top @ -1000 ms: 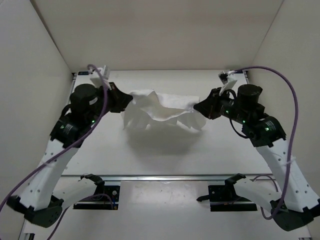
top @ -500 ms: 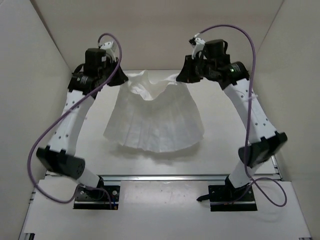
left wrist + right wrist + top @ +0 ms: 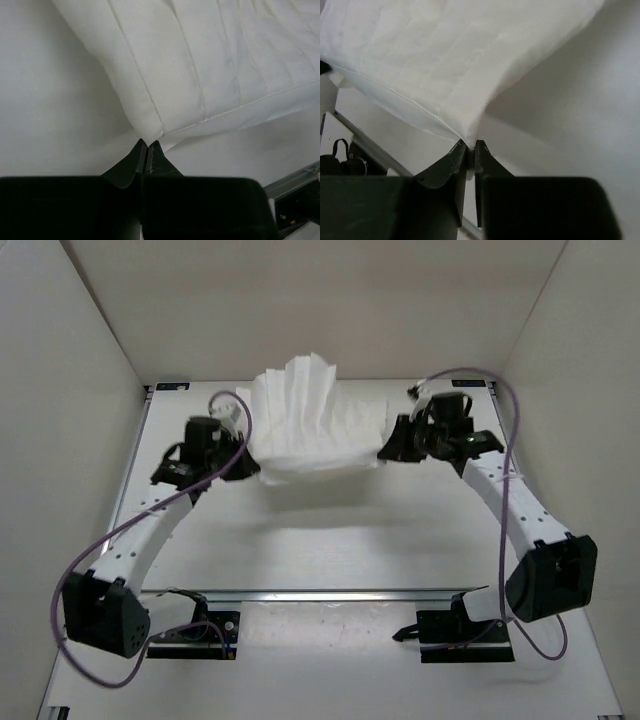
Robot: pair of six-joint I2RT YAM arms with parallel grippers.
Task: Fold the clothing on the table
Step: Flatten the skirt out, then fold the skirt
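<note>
Above table (image 3: 330, 540) centre, you have clothing (image 3: 315, 425) hanging stretched between both arms, shadow on surface beneath. Left gripper (image 3: 146, 147) clamped tight on cloth's left corner. Right gripper (image 3: 469, 146) pinching right corner, fingers nearly together. Near hem spans between them; far part bunches into pleated fan toward back wall.

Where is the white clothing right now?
In the top view, the clothing is held up over the far middle of the table, stretched between the left arm and right arm, its corners pinched in their jaws.
</note>
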